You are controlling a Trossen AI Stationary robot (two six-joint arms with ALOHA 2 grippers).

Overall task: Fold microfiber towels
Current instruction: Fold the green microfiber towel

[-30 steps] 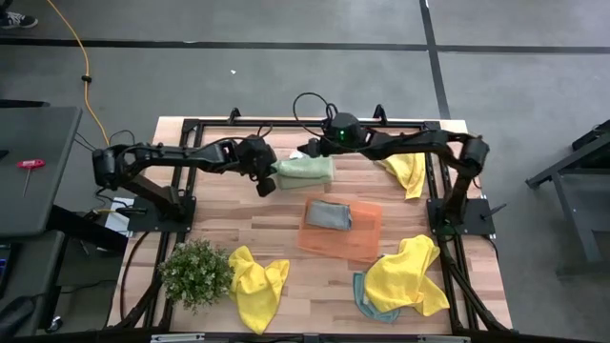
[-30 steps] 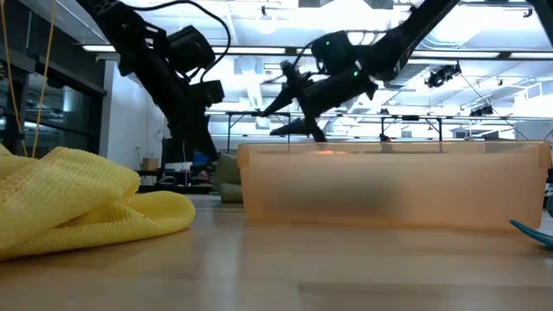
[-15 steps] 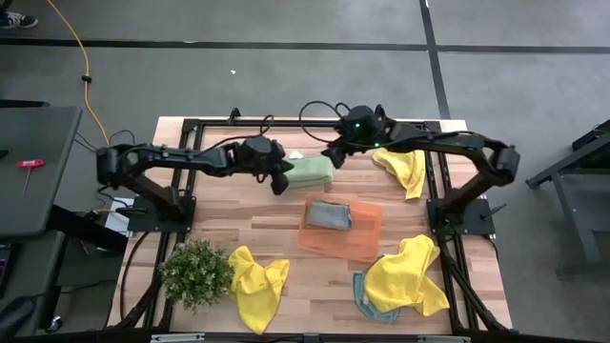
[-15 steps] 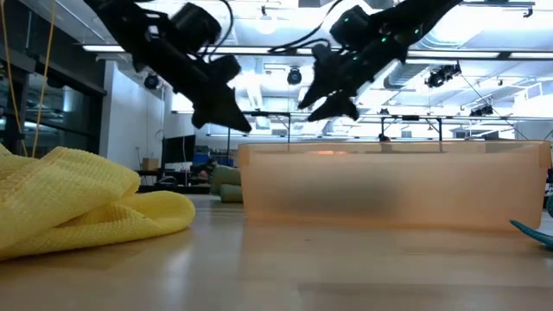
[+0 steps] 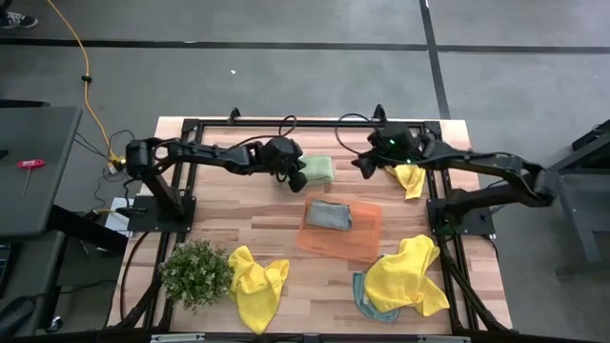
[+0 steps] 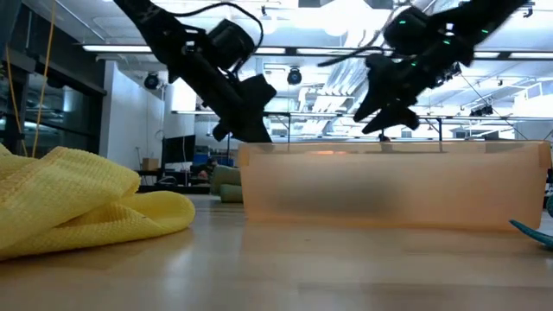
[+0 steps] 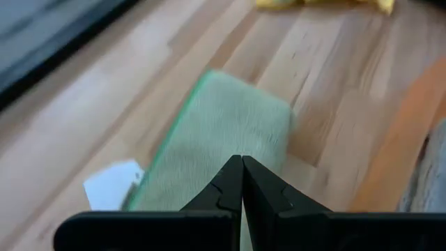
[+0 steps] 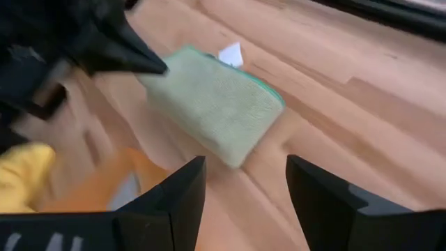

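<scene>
Soft and fuzzy, the pale green towel (image 5: 315,171) lies folded into a small thick block on the wooden surface (image 5: 238,214), near its far edge. Such cloth is probably light and limp, so it will sag and can open again if it is lifted by only one layer; I think a hold on a corner or edge through all the layers is safest.

The left pincer (image 5: 297,176) is fully closed, holds nothing, and sits at the towel's left end. The right pincer (image 5: 363,166) stands partly open and empty, near the towel's right side, not touching it.

The orange tray (image 5: 367,238) in the middle holds one folded grey-blue towel (image 5: 328,214). Loose yellow towels (image 5: 257,283) lie crumpled around the surface, one over a teal cloth (image 5: 362,293).
</scene>
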